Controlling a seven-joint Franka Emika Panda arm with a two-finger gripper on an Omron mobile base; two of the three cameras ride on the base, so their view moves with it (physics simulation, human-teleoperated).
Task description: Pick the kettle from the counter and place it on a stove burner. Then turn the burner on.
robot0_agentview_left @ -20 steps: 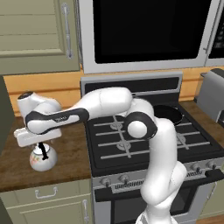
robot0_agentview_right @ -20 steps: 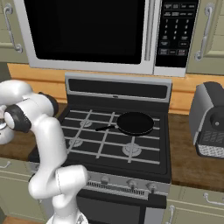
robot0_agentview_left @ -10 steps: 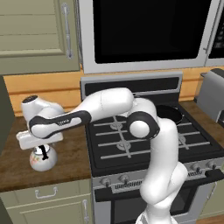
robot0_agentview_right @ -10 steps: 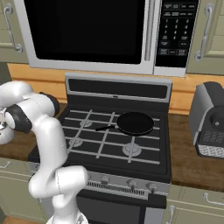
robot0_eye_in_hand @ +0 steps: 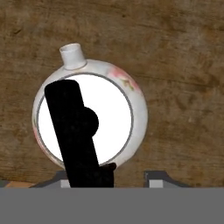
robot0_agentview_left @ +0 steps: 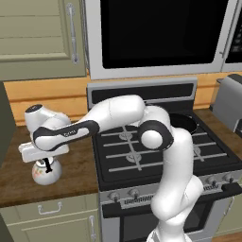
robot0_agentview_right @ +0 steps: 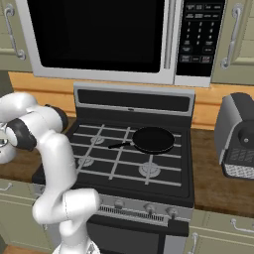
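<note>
From where I sit, the job is barely begun: the kettle [robot0_agentview_left: 46,171] sits on the dark wood countertop [robot0_agentview_left: 75,175] left of the stove, not yet lifted. My end effector [robot0_eye_in_hand: 107,174] hangs directly above it, and in the hand view the kettle's black handle [robot0_eye_in_hand: 74,131] runs up between the two fingertips [robot0_eye_in_hand: 156,176], which stand apart on either side with nothing clamped, so I read the jaws as spread and ready to close. I judge this to be the final approach before the grasp. Everything after that is left: lifting the kettle, carrying it right to a free stove burner [robot0_agentview_right: 149,169], since the frying pan [robot0_agentview_right: 153,140] occupies one at the back, and turning a knob [robot0_agentview_right: 146,208].
</note>
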